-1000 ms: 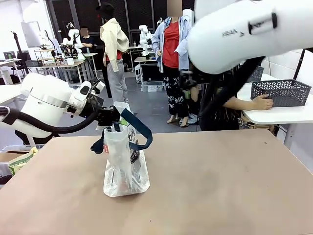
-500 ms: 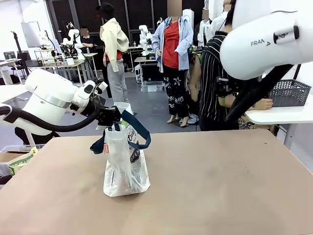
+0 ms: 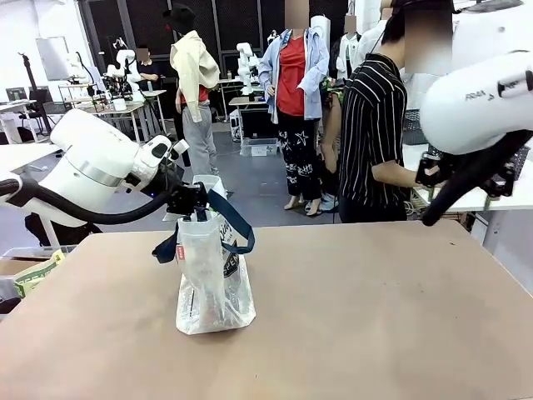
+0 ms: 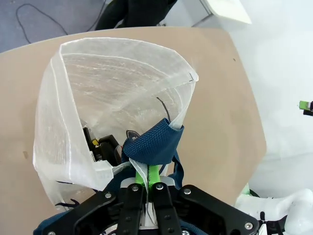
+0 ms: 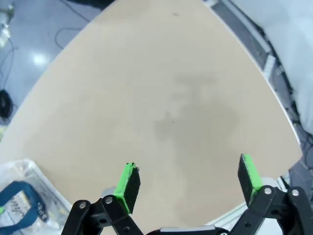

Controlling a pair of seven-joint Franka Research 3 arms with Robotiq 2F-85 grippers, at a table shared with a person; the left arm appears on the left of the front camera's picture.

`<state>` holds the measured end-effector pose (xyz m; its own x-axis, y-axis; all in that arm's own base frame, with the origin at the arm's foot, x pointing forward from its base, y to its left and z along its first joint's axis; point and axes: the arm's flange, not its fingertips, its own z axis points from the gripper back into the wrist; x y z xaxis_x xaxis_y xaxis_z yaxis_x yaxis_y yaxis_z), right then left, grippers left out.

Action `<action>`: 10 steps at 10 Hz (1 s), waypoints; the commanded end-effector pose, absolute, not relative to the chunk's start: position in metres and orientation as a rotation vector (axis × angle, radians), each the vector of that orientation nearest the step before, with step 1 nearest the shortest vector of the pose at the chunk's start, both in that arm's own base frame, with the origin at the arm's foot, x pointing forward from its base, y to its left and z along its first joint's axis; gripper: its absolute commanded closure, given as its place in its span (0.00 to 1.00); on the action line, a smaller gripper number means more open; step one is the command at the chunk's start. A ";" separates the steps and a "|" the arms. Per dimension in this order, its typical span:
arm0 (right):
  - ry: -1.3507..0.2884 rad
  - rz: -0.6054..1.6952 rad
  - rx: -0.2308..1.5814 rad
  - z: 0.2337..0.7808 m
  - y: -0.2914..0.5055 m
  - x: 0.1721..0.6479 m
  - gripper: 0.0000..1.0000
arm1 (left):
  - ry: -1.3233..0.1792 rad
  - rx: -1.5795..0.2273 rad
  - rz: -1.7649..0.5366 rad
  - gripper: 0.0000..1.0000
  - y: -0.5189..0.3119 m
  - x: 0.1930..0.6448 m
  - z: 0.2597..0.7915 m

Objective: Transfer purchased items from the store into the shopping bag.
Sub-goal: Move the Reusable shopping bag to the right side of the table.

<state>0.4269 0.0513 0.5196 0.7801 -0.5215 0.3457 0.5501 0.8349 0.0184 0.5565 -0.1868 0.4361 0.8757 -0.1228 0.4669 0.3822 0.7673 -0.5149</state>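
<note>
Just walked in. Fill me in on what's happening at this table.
The left gripper is shut on the rim and a dark navy strap handle of the translucent whitish plastic shopping bag, holding it upright and open on the brown table. Small dark items lie inside the bag. The right gripper hangs open and empty above the bare tabletop. A person in a striped shirt stands at the far side.
</note>
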 end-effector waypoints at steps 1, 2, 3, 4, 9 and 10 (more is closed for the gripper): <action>-0.364 -0.658 -0.052 0.505 0.034 0.419 0.00 | -0.406 -0.607 -0.264 1.00 -0.192 0.561 0.431; -0.351 -0.716 -0.059 0.495 0.023 0.421 0.00 | -0.424 -0.590 -0.265 1.00 -0.192 0.559 0.431; -0.349 -0.711 -0.048 0.488 0.027 0.423 0.00 | -0.453 -0.504 -0.228 1.00 -0.195 0.560 0.431; -0.334 -0.653 -0.082 0.505 0.024 0.423 0.00 | -0.432 -0.409 -0.240 1.00 -0.203 0.556 0.435; -0.334 -0.653 -0.082 0.505 0.024 0.423 0.00 | -0.515 -0.340 -0.223 1.00 -0.200 0.553 0.435; -0.334 -0.653 -0.082 0.505 0.024 0.423 0.00 | -0.515 -0.340 -0.223 1.00 -0.200 0.553 0.435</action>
